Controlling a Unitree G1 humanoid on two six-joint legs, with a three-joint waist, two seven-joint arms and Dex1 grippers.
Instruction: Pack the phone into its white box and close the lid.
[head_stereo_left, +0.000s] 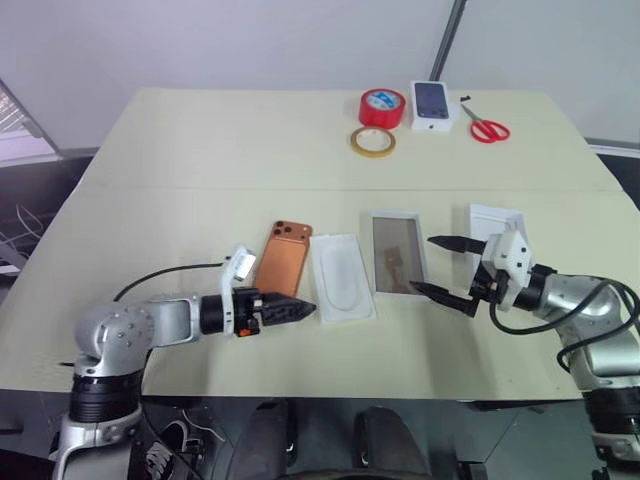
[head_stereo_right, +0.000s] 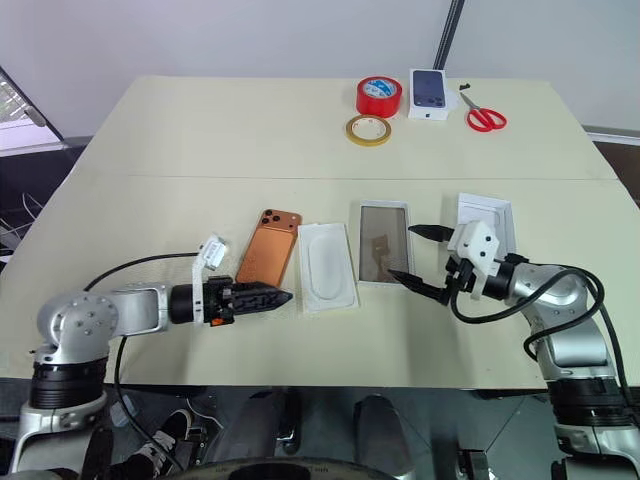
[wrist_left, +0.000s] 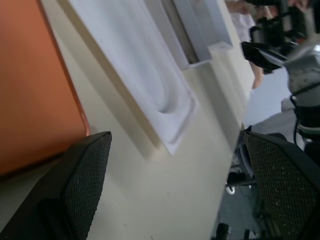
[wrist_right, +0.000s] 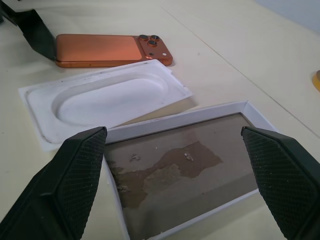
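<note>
Nearest the robot, the left gripper (head_stereo_left: 300, 309), jaws spread and empty, lies low over the pale table (head_stereo_left: 200, 170), its tips just beside the near end of the slim copper-orange phone (head_stereo_left: 280, 262). The right gripper (head_stereo_left: 443, 268), jaws likewise released and holding nothing, hovers by the near right corner of the shallow white cardboard box with a grey-brown base (head_stereo_left: 398, 251). Between phone and box lies a flat white insert with an oval recess (head_stereo_left: 341, 275). The all-white cardboard lid (head_stereo_left: 495, 225) rests beyond the right gripper. The phone lies flat, lens cluster up and away; it probably handles as rigid, dense and smooth-skinned, so a pinch across its long edges near the middle seems soundest. The cardboard trays look light and easily shoved.
</note>
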